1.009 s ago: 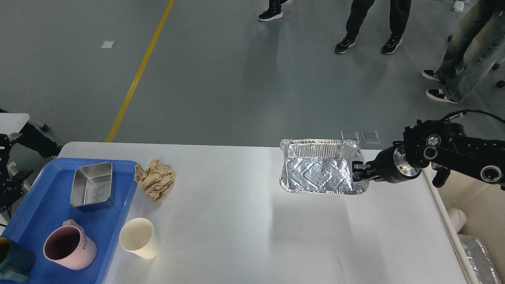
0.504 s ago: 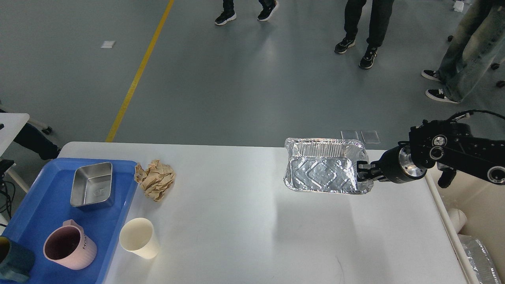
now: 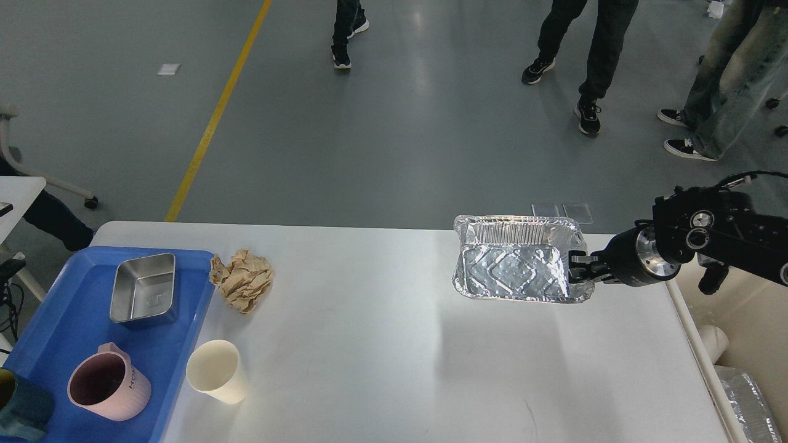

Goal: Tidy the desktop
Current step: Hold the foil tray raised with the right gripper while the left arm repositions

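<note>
My right hand [image 3: 578,269] pinches the right rim of an empty foil tray [image 3: 518,267], held above the far right part of the desk [image 3: 394,344]. At the left edge, a blue tray [image 3: 55,326] contains an empty steel tin [image 3: 143,288] and a pink mug [image 3: 109,382]. A cream paper cup [image 3: 217,371] and crumpled brown paper [image 3: 242,280] stand just beside it.

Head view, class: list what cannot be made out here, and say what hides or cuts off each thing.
- Left gripper: out of the head view altogether.
- Right gripper: one fingertip is hidden by the foil tray rim.
- Dark cup: cut off by the bottom-left corner.
- Bin contents: cut off by the right edge.
- Lettering on the pink mug: too small to read.
</note>
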`<action>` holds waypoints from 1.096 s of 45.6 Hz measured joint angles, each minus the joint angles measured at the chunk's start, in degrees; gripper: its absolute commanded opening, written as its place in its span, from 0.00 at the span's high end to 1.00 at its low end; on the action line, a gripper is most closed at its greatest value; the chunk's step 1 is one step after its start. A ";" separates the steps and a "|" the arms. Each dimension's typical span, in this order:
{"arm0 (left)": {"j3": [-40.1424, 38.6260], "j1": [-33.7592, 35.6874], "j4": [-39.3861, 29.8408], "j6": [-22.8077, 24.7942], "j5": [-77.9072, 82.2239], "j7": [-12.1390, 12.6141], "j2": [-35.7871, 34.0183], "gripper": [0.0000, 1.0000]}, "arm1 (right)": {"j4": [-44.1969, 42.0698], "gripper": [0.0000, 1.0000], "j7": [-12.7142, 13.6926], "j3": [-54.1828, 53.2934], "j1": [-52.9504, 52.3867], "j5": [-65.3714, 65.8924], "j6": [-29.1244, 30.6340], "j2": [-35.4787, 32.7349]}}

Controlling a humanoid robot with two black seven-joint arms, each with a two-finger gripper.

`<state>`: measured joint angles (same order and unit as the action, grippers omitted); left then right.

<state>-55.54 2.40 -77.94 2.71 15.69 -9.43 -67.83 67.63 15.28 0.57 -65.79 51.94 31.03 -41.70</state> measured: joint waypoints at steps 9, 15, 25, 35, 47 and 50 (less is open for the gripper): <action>3.73 -0.10 -2.78 0.13 0.44 0.27 -5.90 0.03 | 0.72 1.00 0.35 0.00 0.04 0.08 0.04 -0.84; 6.86 -0.02 -4.77 0.13 2.33 0.32 -11.19 0.03 | 1.43 1.00 0.68 -0.02 0.05 0.09 0.03 -1.06; 9.07 0.23 -9.38 0.26 8.50 1.26 -16.60 0.03 | 2.06 1.00 0.80 -0.05 0.04 0.08 0.02 -1.10; 8.69 5.73 -18.01 -0.01 19.54 9.24 -16.54 0.03 | 2.88 1.00 0.89 -0.05 -0.38 0.09 0.00 -2.30; 9.11 12.93 -21.79 7.50 38.70 15.05 -6.73 0.03 | 3.56 1.00 0.89 0.07 -1.21 0.09 0.12 -3.25; 9.54 13.56 -22.42 8.85 42.47 15.76 -4.25 0.03 | 3.83 1.00 0.89 0.19 -1.38 0.09 0.16 -3.62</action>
<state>-46.00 15.96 -100.36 11.56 58.16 6.33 -72.08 71.47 16.17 0.77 -67.17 52.03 31.18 -45.32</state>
